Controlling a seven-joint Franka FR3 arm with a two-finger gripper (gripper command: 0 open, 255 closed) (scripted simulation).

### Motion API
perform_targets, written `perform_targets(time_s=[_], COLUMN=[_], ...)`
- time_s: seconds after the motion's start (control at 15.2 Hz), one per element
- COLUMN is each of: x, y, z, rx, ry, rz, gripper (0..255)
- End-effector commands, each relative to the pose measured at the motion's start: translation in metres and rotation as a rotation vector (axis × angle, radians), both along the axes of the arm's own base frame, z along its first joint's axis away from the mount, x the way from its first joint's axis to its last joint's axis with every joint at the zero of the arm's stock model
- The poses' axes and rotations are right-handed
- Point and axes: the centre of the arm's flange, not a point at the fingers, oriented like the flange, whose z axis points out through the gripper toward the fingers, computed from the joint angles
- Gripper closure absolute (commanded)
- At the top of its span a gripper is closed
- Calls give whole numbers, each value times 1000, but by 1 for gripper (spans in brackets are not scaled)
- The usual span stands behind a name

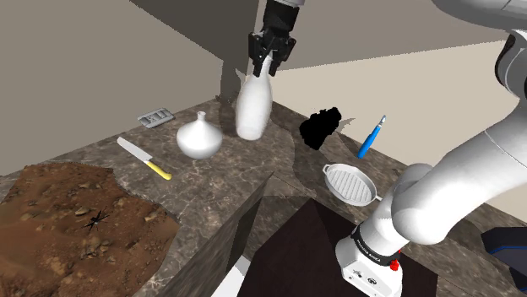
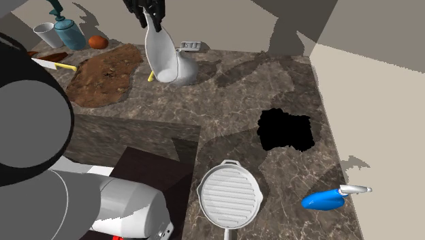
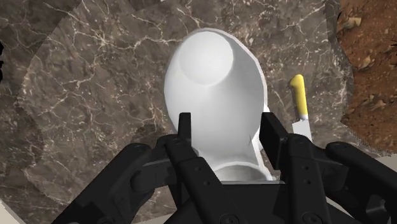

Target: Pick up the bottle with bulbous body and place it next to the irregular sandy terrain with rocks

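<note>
The tall white bottle (image 1: pixel 253 105) is close to upright, its long axis vertical. Its narrow neck points up into my claw (image 1: pixel 268 61) and its wide base points down toward the dark marbled counter (image 1: pixel 245 169). In the second exterior view the bottle (image 2: pixel 161 58) leans, with the neck toward that view's upper left.

From the shoulder view's left comes first the sandy terrain (image 1: pixel 67 215) with small rocks, cut off by the picture's edge. Next is a knife (image 1: pixel 139 156) with a yellow handle, then a round white vase (image 1: pixel 199 137) just beside the bottle. The bottle itself is well apart from the terrain. Further right are a pure black shape (image 1: pixel 321 126) I cannot identify, a ribbed white pan (image 1: pixel 350 181) and a blue-handled tool (image 1: pixel 369 142).

I cannot tell whether the bottle's base touches the counter. In the wrist view the bottle's base shows as a pale disc, and the knife (image 3: pixel 297 95) shows mostly its yellow handle, with the terrain (image 3: pixel 372 63) past it.

My claw (image 3: pixel 227 127) is clamped on the bottle's neck, one black finger on each side, with the body directly below the fingertips
</note>
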Motion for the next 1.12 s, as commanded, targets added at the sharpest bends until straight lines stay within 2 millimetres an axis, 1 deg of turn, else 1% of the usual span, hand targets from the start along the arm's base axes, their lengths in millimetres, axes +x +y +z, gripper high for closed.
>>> perform_targets(time_s=[0.0, 0.99, 1.06], x=[4, 41, 44], y=[25, 200, 215], z=[-13, -97, -104], rx=[1, 1, 1], ry=[-1, -1, -1], rz=[-1, -1, -1], gripper=[255, 255, 255])
